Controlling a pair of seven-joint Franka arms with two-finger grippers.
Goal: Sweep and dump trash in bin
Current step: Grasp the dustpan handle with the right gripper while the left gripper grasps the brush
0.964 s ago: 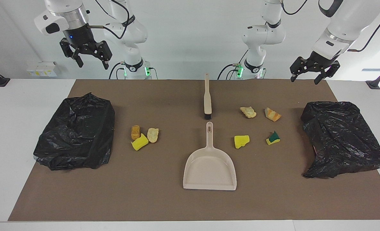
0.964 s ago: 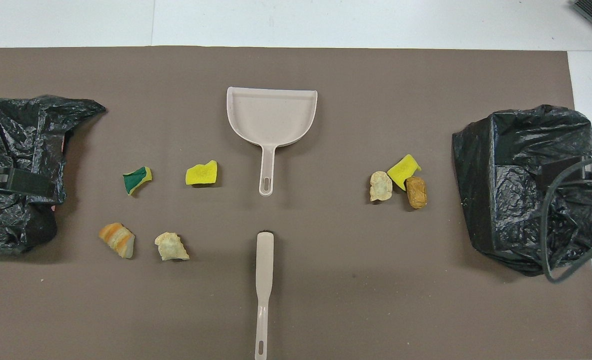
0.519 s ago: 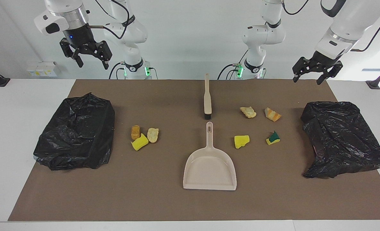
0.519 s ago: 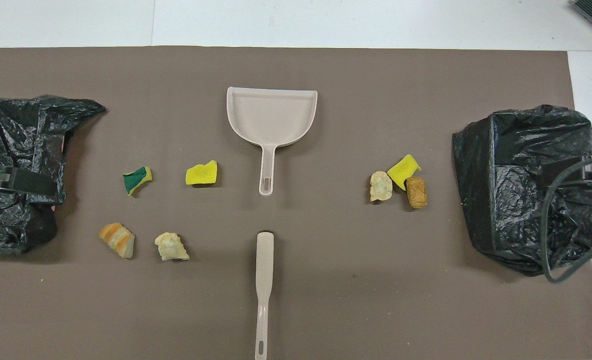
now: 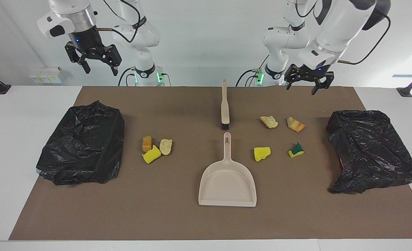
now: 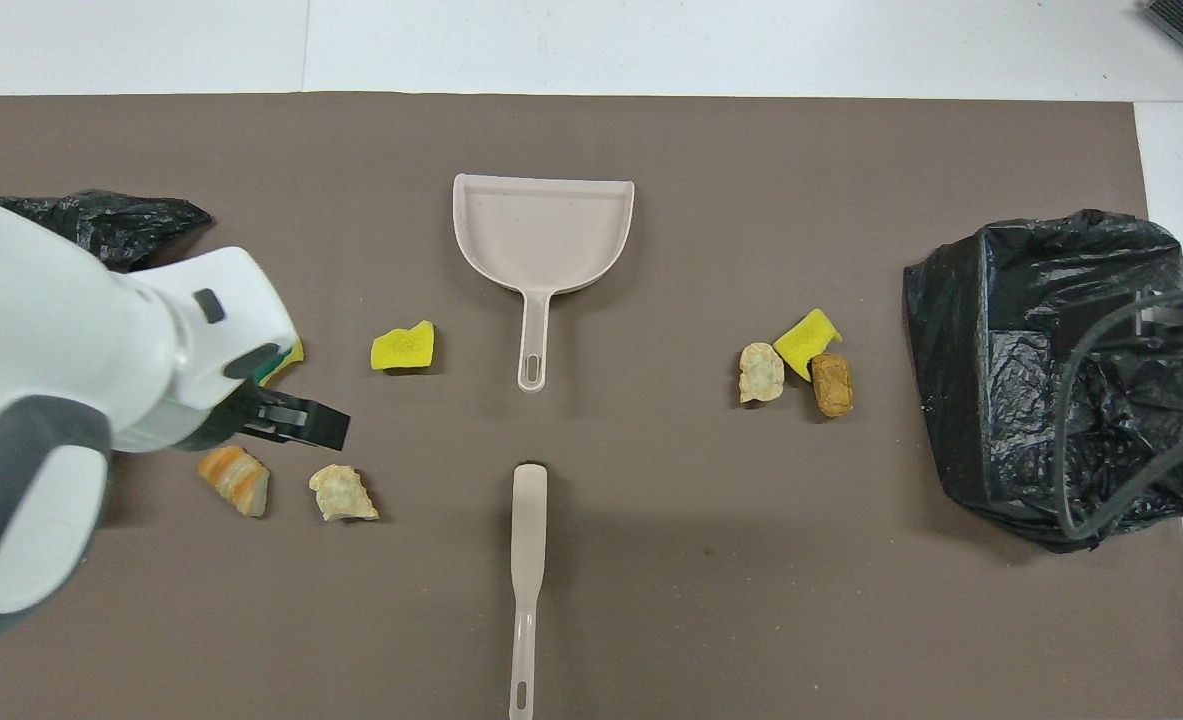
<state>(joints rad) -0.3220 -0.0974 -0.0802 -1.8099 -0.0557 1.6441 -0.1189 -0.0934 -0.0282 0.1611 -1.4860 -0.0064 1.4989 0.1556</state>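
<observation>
Black fingers of the left gripper (image 5: 305, 84) hang spread and empty, high over the scraps on the mat's left side, toward the beige brush (image 5: 224, 106) — likely its first pick. A clean grab would close across the thin handle, not the bristles. The dustpan (image 5: 227, 181) lies just farther out, handle toward the brush. Trash sits in two groups: four scraps (image 5: 279, 137) toward the left arm's end, three (image 5: 156, 146) toward the other. The right gripper (image 5: 93, 59) waits open above its black-bagged bin (image 5: 82, 143) — unused.

white arms (image 5: 334, 24), black cables, black tools
</observation>
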